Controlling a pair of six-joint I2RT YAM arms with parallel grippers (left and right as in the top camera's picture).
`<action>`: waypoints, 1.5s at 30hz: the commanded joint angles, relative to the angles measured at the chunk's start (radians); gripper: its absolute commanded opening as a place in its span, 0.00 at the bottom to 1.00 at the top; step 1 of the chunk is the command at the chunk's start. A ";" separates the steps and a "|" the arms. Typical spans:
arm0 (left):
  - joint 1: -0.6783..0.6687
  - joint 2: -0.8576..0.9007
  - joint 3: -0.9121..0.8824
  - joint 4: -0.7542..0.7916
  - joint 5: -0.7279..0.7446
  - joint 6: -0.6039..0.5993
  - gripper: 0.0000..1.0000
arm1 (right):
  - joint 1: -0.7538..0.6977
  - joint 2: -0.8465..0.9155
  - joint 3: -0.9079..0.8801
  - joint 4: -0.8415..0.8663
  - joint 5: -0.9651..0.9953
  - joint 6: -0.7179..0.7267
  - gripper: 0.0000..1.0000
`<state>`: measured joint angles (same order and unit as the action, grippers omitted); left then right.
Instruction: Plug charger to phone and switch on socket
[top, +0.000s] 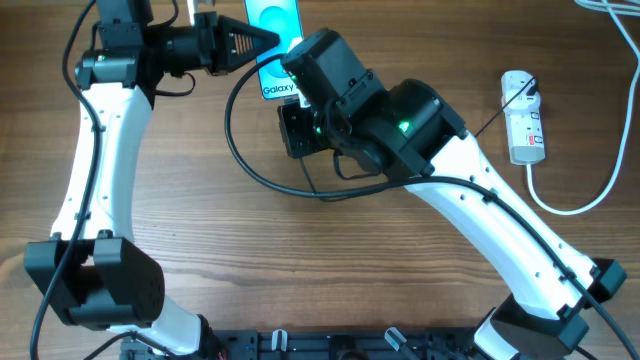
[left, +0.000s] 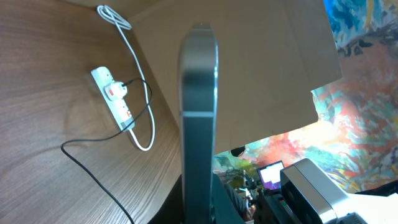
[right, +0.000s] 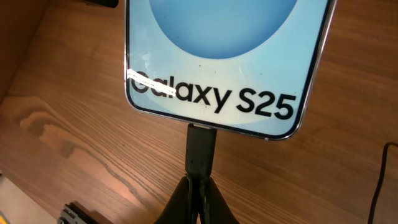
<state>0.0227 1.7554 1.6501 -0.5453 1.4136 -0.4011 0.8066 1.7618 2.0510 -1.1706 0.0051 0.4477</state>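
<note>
The phone (top: 277, 28) shows its cyan screen and "Galaxy" text at the table's far edge, partly under my right arm. My left gripper (top: 262, 42) is shut on it. In the left wrist view the phone (left: 199, 106) stands edge-on between the jaws of that gripper (left: 199, 202). My right gripper (right: 200, 185) is shut on the charger's black connector (right: 201, 149), whose tip meets the bottom edge of the phone (right: 224, 56). The thin black charger cable (top: 238, 150) loops across the table to a plug (top: 528, 97) in the white socket (top: 524, 118), which is also in the left wrist view (left: 113, 94).
The socket's thick white cord (top: 598, 195) curves along the right edge of the table. A cardboard wall (left: 261, 62) stands behind the table. My arms' bases sit at the near edge, left (top: 95, 285) and right (top: 545, 325).
</note>
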 joint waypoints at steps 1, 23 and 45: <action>-0.021 0.001 0.001 -0.024 0.078 0.028 0.04 | -0.016 0.007 0.040 0.090 0.107 -0.028 0.06; -0.051 0.026 0.001 -0.406 -0.425 0.267 0.04 | -0.098 -0.034 0.040 -0.148 0.023 0.064 1.00; -0.253 0.275 0.001 -0.443 -0.518 0.494 0.04 | -0.422 -0.030 0.035 -0.425 0.046 0.052 1.00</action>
<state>-0.2173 1.9965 1.6474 -0.9821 0.8425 -0.0174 0.3885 1.7573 2.0655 -1.5925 0.0383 0.5076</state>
